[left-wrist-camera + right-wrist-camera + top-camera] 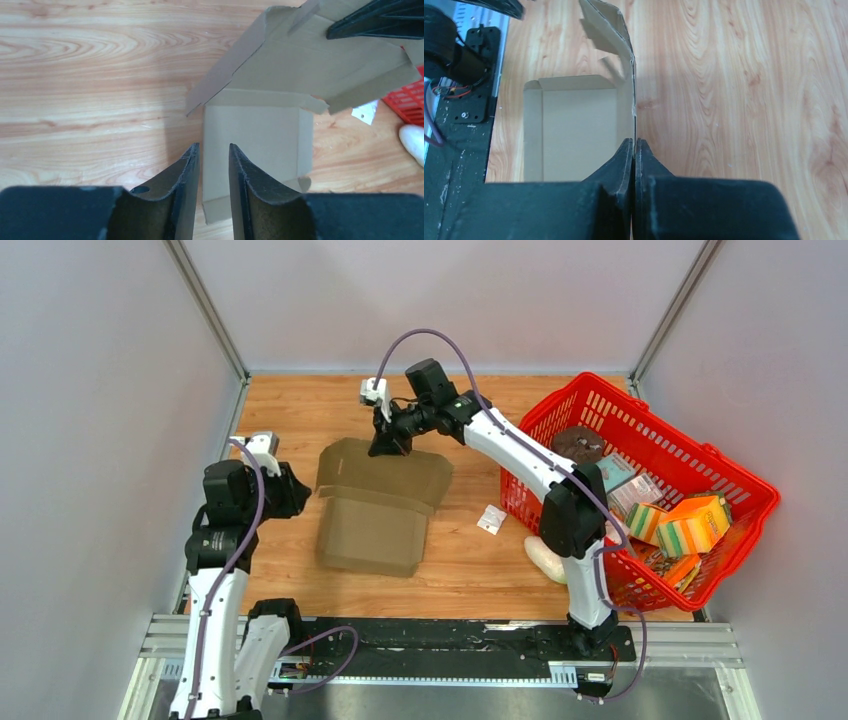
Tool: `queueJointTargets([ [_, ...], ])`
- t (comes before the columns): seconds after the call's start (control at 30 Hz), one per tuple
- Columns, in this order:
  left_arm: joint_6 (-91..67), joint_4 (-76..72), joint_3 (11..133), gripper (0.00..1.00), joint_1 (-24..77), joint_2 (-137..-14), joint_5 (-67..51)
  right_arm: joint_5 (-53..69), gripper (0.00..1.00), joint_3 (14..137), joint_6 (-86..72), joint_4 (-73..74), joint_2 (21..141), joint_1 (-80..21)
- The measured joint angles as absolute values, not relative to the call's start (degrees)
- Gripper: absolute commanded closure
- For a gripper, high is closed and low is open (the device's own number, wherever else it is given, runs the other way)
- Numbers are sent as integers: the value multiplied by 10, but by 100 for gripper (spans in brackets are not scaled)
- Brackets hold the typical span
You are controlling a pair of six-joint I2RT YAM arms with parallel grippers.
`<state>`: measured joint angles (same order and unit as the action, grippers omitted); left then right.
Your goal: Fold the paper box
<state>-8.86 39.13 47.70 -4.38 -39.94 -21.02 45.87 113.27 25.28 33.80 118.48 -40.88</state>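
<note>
Wood-grain table [300, 410] is sitting between plain grey walls. At the left, the left gripper [212, 147] is hovering high just beside the left edge of the paper box [375, 525], its jaws standing a narrow gap apart and gripping nothing. The box, brown cardboard, is lying on the middle of the table with its base panel flat and its far flap raised. The right gripper [634, 142] is pinching the edge of that raised flap, fingers pressed tight on the thin cardboard and holding it tilted above the base. Further right, a small white packet [491, 519] is lying on the wood, apart from the box. At the far right, a red basket [640, 405] is holding colourful packs.
</note>
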Motion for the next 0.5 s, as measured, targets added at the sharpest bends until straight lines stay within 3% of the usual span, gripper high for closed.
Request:
queueJointTargets([
  [0.07, -96, 392, 485, 64, -38, -398, -186, 442, 100, 1133, 237, 339, 1184, -401],
  [0.13, -105, 389, 498, 57, -26, -392, -171, 427, 100, 1132, 223, 340, 1181, -394],
  [0.33, -156, 307, 550, 56, 40, -415, -191, 391, 100, 1085, 181, 331, 1141, -381],
  [0.47, -163, 283, 630, 66, 90, -511, -188, 389, 100, 1045, 167, 320, 1114, -382],
  [0.5, -163, 280, 646, 73, 93, -534, -182, 389, 100, 1039, 167, 320, 1111, -383],
])
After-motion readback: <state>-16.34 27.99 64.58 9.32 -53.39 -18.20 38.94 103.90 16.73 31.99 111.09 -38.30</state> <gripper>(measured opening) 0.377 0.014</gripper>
